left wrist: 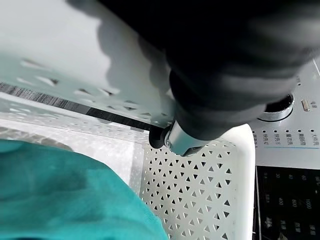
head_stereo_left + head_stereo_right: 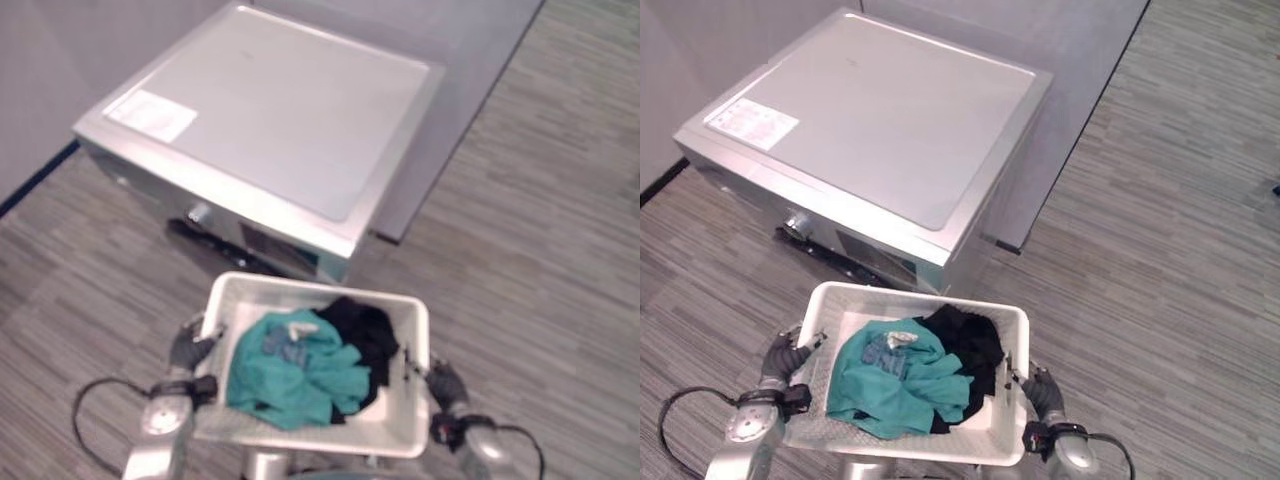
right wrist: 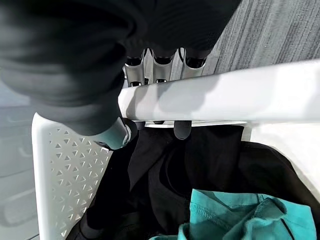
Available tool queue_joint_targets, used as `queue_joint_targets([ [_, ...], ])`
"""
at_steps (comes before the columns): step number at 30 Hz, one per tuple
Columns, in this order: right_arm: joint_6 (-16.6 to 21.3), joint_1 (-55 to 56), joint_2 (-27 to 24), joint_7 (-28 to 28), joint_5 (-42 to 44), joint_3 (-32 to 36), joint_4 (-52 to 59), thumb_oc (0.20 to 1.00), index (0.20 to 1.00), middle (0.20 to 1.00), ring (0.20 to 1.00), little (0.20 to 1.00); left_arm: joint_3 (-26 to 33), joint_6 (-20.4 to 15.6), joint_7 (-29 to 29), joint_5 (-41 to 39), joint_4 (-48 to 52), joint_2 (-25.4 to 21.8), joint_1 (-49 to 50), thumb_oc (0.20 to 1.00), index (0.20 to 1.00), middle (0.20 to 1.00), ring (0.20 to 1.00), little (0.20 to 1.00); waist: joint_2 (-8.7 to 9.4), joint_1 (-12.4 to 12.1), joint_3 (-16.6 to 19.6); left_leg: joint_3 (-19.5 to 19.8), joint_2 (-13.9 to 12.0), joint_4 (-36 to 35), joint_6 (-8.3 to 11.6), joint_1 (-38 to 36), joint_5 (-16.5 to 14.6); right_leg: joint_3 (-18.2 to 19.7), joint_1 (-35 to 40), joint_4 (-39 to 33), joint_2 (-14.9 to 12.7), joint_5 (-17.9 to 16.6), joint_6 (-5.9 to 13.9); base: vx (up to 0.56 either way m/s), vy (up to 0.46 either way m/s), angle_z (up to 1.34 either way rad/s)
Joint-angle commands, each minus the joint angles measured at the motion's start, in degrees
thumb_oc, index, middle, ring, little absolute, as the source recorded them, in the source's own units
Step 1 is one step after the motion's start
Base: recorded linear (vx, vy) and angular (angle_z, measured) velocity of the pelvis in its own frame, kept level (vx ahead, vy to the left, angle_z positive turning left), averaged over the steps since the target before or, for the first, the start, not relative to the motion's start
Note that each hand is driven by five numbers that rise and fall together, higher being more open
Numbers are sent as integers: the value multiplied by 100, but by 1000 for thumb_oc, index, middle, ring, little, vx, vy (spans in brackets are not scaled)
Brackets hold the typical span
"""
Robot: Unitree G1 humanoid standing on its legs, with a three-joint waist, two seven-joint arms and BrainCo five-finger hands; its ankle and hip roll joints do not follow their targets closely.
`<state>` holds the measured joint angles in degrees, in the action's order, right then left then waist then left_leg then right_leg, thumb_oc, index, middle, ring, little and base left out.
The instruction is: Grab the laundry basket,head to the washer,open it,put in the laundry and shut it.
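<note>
the white laundry basket (image 2: 1012, 330) hung between the two hands, just in front of the silver washer (image 2: 880, 110), whose front door could not be judged from above. the left hand (image 2: 190, 345) was curled round the basket's left rim, and the right hand (image 3: 155, 65) had its fingers hooked under the right rim. inside lay a teal garment (image 2: 290, 375) beside a black garment (image 2: 365, 330).
</note>
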<state>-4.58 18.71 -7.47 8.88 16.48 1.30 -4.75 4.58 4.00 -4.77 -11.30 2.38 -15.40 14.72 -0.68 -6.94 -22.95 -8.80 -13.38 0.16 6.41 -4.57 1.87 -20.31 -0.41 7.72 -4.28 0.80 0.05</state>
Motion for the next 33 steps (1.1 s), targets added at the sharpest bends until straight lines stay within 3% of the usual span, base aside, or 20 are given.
queue_joint_targets([
  [1,400,-367,-94,630,1015,-49,1440,200,200,200,200,200,323,-627,17,-415,1172,-506,-554,200,200,200,200,200,193,-102,70,159,-383,-19,-32,-43,203,213,756,-243,-428,231,250,-31,-115,4],
  [7,139,88,-983,924,2624,-43,2206,200,200,200,200,200,856,-555,-2,-854,1800,-1499,-101,200,200,200,200,200,119,-174,175,238,-482,-154,-12,-171,332,71,991,-276,-319,346,214,-4,-85,11],
  [11,79,257,-1311,901,2955,87,2381,200,200,200,200,200,1027,-542,46,-1011,1993,-1759,135,200,200,200,200,200,123,-147,246,257,-491,-219,-6,-207,378,64,1018,-284,-270,357,206,7,-45,7],
  [16,-11,118,-1342,961,3075,-73,2325,200,200,200,200,200,907,-446,212,-1141,2043,-1605,277,200,200,200,200,200,127,-93,264,260,-551,-230,28,-157,539,94,995,-408,-197,284,216,-6,-66,0],
  [19,-59,273,-1529,1010,3387,9,2485,200,200,200,200,200,947,-431,266,-1304,2228,-1776,475,200,200,200,200,200,112,-77,295,231,-576,-315,34,-180,528,132,1007,-470,-171,266,214,-9,-32,-11],
  [22,17,332,-1831,980,3816,202,2924,200,200,200,200,200,936,-434,316,-1655,2380,-2361,612,200,200,200,200,200,113,8,364,144,-601,-336,32,-289,466,160,1069,-416,-170,334,202,19,3,-7],
  [26,125,54,-1747,706,4009,519,3394,200,200,200,200,200,1084,-463,279,-1898,2633,-2826,621,200,200,200,200,200,164,104,477,61,-590,-344,34,-306,478,164,1058,-370,-198,330,203,20,28,-6],
  [33,375,-500,-1535,281,3825,919,3865,200,200,200,200,200,1766,-677,-28,-1808,2872,-2983,360,200,200,200,200,200,264,139,679,-32,-600,-368,82,-383,388,172,999,-326,-219,298,253,9,10,0],
])
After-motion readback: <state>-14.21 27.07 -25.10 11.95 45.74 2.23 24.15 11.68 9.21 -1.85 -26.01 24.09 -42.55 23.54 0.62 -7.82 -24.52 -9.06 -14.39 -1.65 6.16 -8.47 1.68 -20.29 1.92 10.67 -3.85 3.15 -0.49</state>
